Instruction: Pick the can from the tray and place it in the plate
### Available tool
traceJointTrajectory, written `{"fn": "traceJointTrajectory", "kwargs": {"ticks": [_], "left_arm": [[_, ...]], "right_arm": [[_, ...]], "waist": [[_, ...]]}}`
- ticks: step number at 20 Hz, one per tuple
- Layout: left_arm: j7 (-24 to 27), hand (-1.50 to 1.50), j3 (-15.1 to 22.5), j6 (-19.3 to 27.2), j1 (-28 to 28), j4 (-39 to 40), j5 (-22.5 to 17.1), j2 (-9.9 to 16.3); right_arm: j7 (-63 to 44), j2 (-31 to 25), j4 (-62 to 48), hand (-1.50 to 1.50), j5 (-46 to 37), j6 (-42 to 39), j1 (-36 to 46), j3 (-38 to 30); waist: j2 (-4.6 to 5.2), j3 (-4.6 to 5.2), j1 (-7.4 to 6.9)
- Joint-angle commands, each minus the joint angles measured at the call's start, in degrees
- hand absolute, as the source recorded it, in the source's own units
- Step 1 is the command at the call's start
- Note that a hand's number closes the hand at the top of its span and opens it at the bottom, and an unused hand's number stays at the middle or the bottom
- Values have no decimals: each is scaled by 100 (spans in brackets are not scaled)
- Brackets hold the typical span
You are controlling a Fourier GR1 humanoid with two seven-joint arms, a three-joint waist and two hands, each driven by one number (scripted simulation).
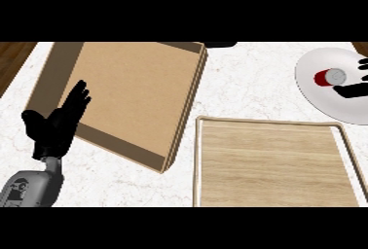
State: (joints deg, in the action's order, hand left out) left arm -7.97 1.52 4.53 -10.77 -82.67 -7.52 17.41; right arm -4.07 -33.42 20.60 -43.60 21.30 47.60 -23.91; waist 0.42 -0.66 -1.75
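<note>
the can (330,76) sits on the white plate (323,104) at the upper right of the frame, apparently standing upright, since its pale round end faces the camera with a sliver of red side showing at its left; so its long axis points up toward the viewer. the right hand (354,89) comes in from the right edge and lies right around the can: one dark finger shows just above and to its right, another part reaches across the plate just below it. only these bits are in frame, so whether they pinch the can or have let go cannot be told from here. the tray (270,121), in the lower right, holds nothing, so the can looks already delivered and what remains is for the right hand to come away without tipping it. the left hand (56,124) rests with straight fingers at the left, over the edge of an open brown box (133,82), well apart from the can.
</note>
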Motion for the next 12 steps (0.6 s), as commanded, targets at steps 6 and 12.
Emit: {"fn": "traceJointTrajectory", "kwargs": {"ticks": [6, 12], "left_arm": [[30, 0, -48, 13, 96, 251, 59, -146], [-15, 0, -147, -29, 232, 110, 15, -115]], "right_arm": [[1887, -131, 89, -150, 557, 324, -53, -429], [2810, 145, 571, -150, 1602, -281, 243, -1049]], "waist": [[21, 52, 49], [-31, 61, 115]]}}
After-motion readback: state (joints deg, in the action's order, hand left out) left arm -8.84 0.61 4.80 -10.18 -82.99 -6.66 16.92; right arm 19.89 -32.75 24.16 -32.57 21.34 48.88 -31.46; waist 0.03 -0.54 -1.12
